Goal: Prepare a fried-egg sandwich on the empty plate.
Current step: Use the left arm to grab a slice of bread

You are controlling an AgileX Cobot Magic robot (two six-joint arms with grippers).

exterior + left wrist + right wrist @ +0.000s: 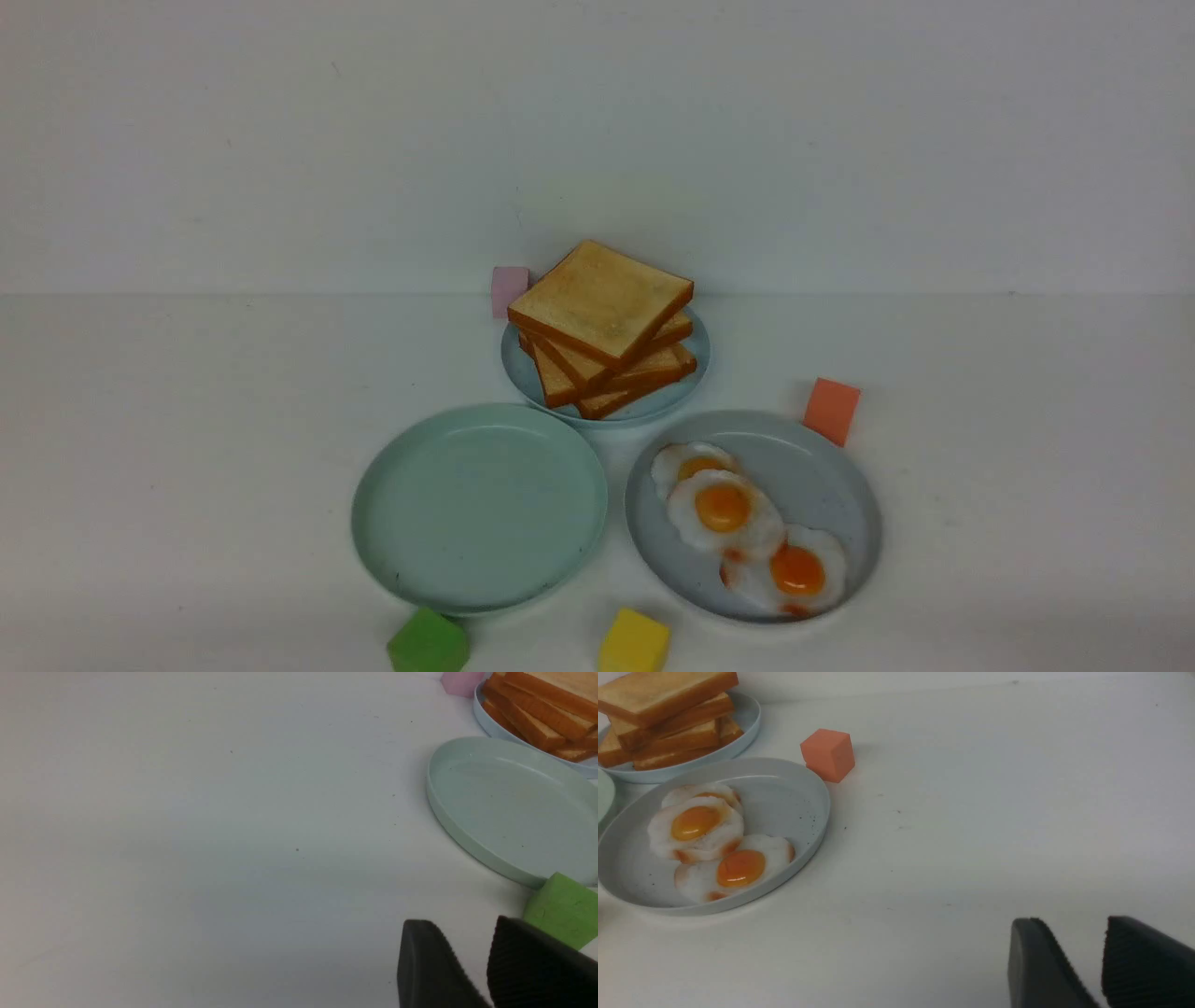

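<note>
The empty plate (479, 509) (509, 812), round and mint-green, lies bare at front centre. No fried-egg sandwich is in view. Several toast slices (602, 299) (663, 690) are piled on a small light-blue plate (695, 373) behind it. Three fried eggs (724, 509) (696, 823) overlap on a grey-blue plate (831, 485) to the right. Neither gripper shows in the front view. In its wrist view my left gripper (462, 924) is open over bare table, near a green block. My right gripper (1069, 921) is open too, well to the right of the egg plate, holding nothing.
Four foam blocks stand around the plates: pink (510, 289) behind the toast, orange (831, 411) (827, 754) at the egg plate's far right rim, green (428, 642) (563, 907) and yellow (633, 642) at the front. A white wall closes the back.
</note>
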